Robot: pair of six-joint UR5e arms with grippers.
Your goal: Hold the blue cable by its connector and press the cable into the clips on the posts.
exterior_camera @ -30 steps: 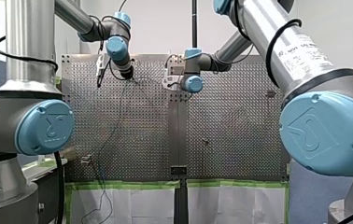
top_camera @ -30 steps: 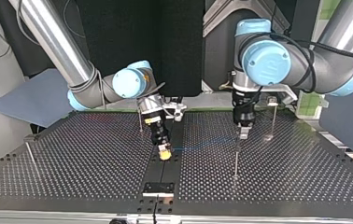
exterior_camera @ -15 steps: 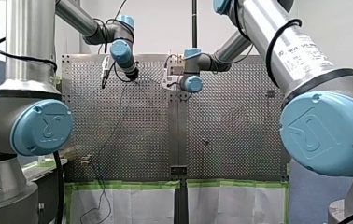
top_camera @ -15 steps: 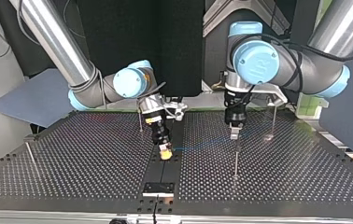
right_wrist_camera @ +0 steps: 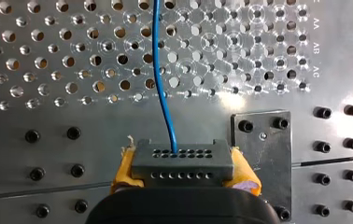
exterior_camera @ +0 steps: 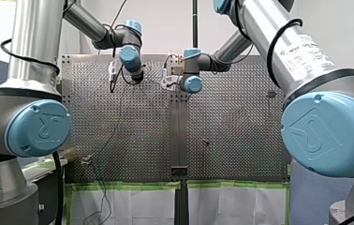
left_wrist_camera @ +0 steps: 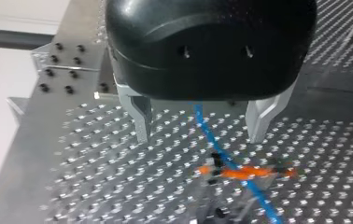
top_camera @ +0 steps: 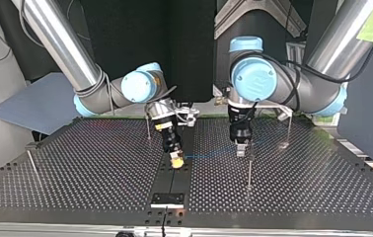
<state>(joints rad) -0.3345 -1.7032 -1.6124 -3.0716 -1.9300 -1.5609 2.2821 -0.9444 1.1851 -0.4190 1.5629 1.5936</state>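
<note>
Holding the connector: my right gripper (right_wrist_camera: 182, 175) has its yellow pads (right_wrist_camera: 124, 169) closed on the two sides of the dark grey connector (right_wrist_camera: 182, 161), a block with rows of small holes.
Blue cable: the blue cable (right_wrist_camera: 161, 84) leaves the middle of the connector and runs away from the gripper above the perforated table (right_wrist_camera: 48, 60). In the top view it is a thin line stretched from my right gripper, near the middle, to my left gripper on the right.
Left gripper: my left gripper (left_wrist_camera: 200, 122) is black, and its two metal fingers (left_wrist_camera: 140, 116) are spread wide and hold nothing. The cable passes between them without touching either.
Clip: an orange clip (left_wrist_camera: 244, 172), blurred, sits just past the fingertips. The cable crosses it, but I cannot tell whether it is seated.
Posts: in the top view a thin near post (top_camera: 249, 170) stands just in front of my left gripper. A far-right post (top_camera: 289, 127), a far post (top_camera: 148, 129) behind my right gripper and a left-edge post (top_camera: 30, 162) stand well apart.
</note>
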